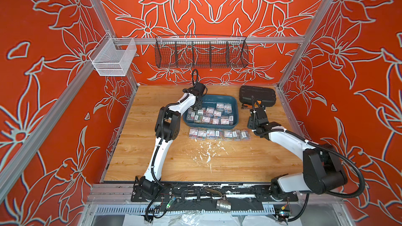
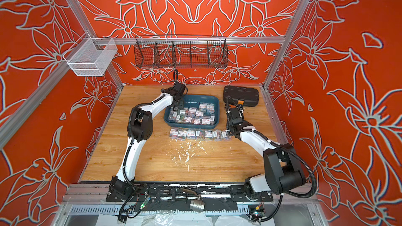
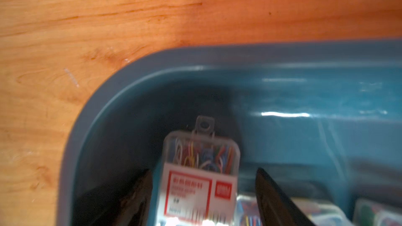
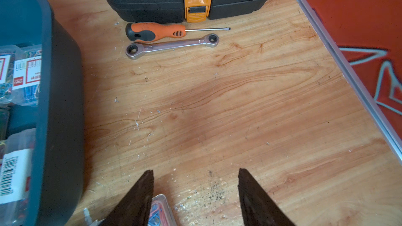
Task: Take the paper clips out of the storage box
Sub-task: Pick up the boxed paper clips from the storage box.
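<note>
Loosely, left pincer [image 3: 203,169] parted astride clear boxed paper clips [image 3: 200,157], glossy round-cornered storage box [image 3: 282,56], right pincer [image 4: 194,170] parted, empty.

table [image 1: 152,159]: storage box [image 1: 219,96], paper clips [image 1: 218,134], case [image 1: 257,95]

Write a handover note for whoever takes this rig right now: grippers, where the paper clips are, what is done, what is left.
Left gripper: open, jaws either side of one paper clip box in a corner of the storage box, not yet clamped.
Right gripper: open, empty, over the table beside the storage box.
Done: a row of boxes, about seven, lies on the table in front of the storage box.
Left: the remaining boxes, a dozen or more, lie in the storage box.
</note>
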{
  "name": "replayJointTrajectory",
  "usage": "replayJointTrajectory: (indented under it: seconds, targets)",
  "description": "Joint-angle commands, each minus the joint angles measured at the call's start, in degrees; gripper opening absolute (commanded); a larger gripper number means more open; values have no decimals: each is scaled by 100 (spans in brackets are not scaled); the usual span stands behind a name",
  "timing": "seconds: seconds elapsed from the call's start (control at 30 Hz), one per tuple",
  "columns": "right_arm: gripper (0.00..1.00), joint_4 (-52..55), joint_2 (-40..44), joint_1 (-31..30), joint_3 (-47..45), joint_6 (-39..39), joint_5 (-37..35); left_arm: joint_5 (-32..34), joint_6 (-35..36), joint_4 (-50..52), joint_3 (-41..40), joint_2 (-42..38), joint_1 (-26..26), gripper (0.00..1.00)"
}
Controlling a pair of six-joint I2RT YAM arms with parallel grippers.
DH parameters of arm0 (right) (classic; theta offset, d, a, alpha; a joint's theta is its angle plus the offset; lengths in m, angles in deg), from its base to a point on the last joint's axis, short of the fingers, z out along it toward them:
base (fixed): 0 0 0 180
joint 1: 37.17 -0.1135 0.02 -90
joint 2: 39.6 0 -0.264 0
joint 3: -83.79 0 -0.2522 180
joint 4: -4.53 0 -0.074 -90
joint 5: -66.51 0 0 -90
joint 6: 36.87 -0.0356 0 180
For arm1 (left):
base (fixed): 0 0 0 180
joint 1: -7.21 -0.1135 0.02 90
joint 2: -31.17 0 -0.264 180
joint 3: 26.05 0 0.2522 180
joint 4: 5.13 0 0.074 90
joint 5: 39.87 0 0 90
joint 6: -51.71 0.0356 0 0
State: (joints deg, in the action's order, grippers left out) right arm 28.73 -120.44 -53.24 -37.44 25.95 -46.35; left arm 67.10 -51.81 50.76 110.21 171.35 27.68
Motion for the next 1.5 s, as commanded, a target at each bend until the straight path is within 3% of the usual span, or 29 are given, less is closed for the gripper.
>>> replayJointTrajectory:
  seconds: [0.0,0.17,0.5,0.8,1.13,1.47]
  targets:
    - [64,33,-26,16,139,11,-22,-95,-72,448,89,211,-69,73]
    - [64,93,-83,14,201,28,-7,-430,-123,465,204,362,-165,72]
    - [64,79,-71,16,182,20,-9,-700,-160,807,567,481,-225,50]
    - [64,46,-43,12,143,-7,-53,-1064,-198,906,125,-946,-206,43]
    - [64,37,-22,11,131,11,-26,-847,-545,522,-2069,-3423,-137,38]
    - [64,-18,39,17,73,30,9,-407,-1172,-34,-5412,-5689,-151,37]
